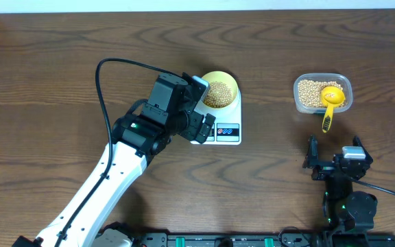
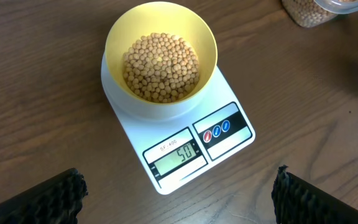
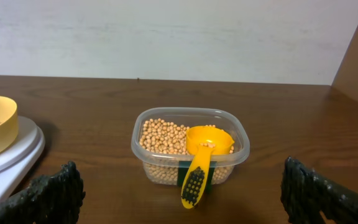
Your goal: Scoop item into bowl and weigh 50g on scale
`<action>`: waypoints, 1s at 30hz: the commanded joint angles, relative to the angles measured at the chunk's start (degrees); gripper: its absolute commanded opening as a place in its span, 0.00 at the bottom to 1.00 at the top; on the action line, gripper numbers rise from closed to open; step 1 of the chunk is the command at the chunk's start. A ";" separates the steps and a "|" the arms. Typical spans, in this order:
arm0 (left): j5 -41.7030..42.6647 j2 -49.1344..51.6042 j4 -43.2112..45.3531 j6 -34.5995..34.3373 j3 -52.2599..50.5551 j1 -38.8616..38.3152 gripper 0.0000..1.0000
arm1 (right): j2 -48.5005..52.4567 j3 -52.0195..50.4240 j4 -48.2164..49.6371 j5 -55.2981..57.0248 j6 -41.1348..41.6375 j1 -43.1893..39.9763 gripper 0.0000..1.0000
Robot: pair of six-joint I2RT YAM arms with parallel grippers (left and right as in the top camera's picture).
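Your left gripper (image 2: 179, 199) and right gripper (image 3: 185, 199) are wide open, empty. Scale (image 2: 232, 144) shows 50 under the bowl (image 2: 207, 43) of beans (image 2: 160, 65), so back off gently, don't nudge it.

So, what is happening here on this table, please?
Nothing is held right now. The yellow bowl of beans sits on the white scale, whose display reads 50. The left gripper hovers open above the scale; the right gripper is open too, back from the tub where the scoop rests.

White arm (image 1: 105, 182), black ridged fingers (image 2: 48, 199)
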 commanded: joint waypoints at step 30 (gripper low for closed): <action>-10.16 -30.36 18.88 0.57 -16.98 19.58 0.98 | -0.39 -0.15 -0.20 -0.13 -0.46 0.39 0.99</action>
